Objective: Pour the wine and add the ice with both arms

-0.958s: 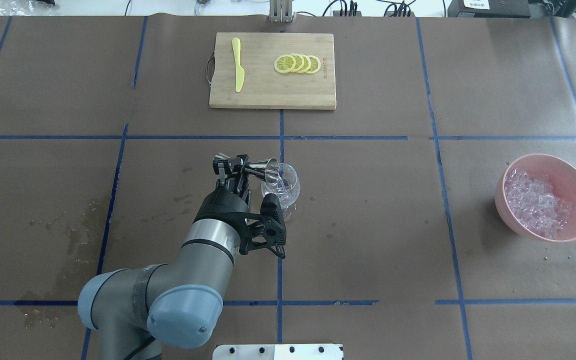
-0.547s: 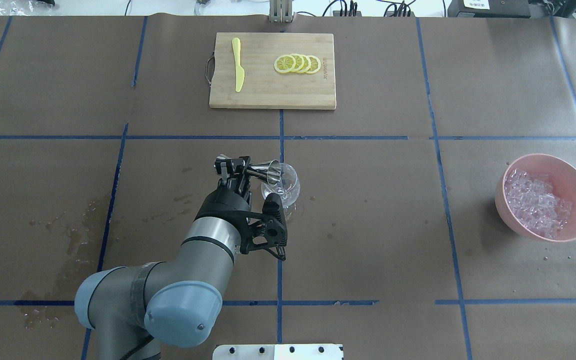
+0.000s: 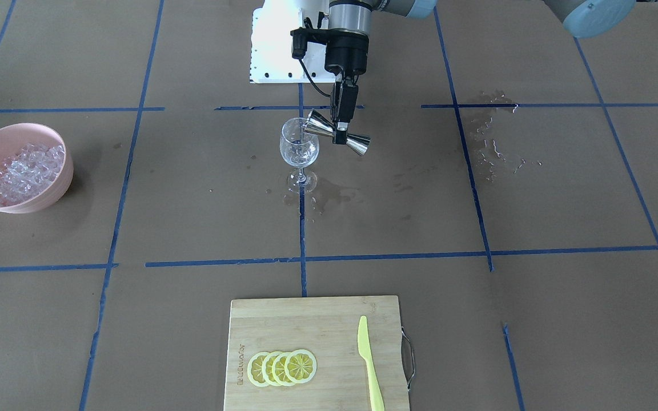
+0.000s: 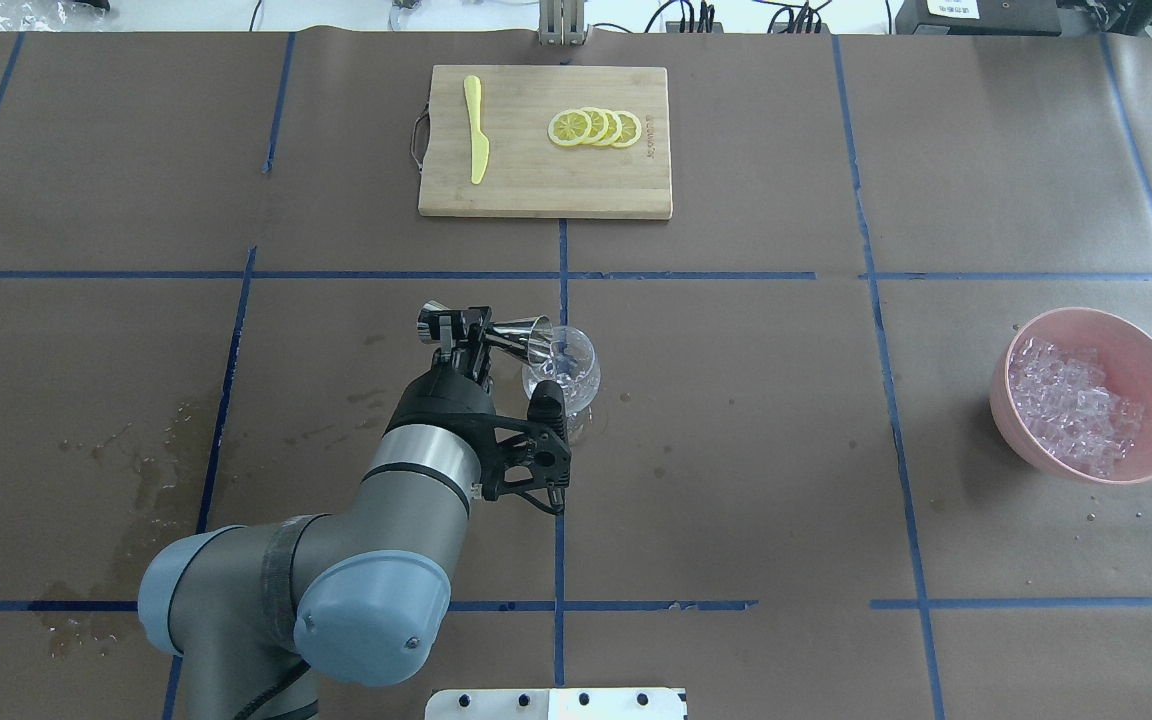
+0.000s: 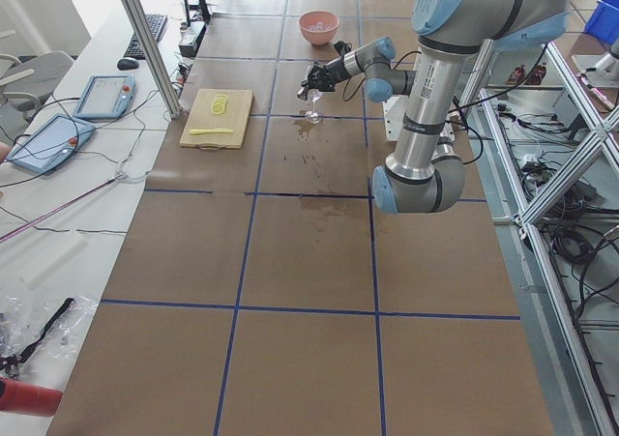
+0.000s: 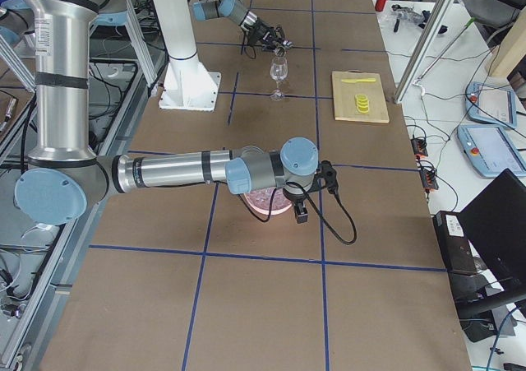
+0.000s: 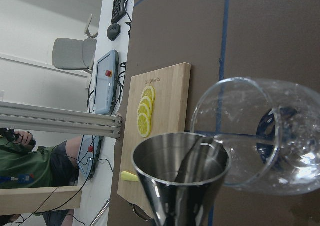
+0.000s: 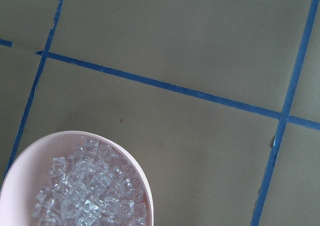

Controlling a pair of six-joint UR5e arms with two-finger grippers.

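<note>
1. The pour looks to be in its last stretch. The left claw (image 3: 340, 132) is pinching a steel jigger (image 3: 320, 128) at the waist. The jigger is tipped over sideways, with one mouth right at the rim of the wine glass (image 3: 299, 151).
2. I honestly can't pick out the wine itself. The left wrist view looks straight into the tipped cup and I see mostly bare steel and reflections. My guess is most of it is already in the glass, but anything in there is too clear to make out.
3. The glass stands upright near the middle of the worktop (image 3: 477, 228), with wet patches (image 3: 329, 197) on the paper around its foot.
4. The ice (image 3: 23, 171) is all piled in the pink bowl (image 3: 55, 194), well apart from the glass, over on the robot's right. As far as I can see, no cubes are in the glass.
5. The right claw (image 6: 301, 215) hangs over that bowl in the right side view. I can't tell if it's spread or pressed together. Its wrist cam only shows the bowl and paper, no fingers.
6. What's left: level the jigger and set it down, then the entire ice part. The right arm (image 6: 181, 171) has to grab cubes, carry them across and drop them into the glass. So it's about halfway at best, I reckon.
</note>
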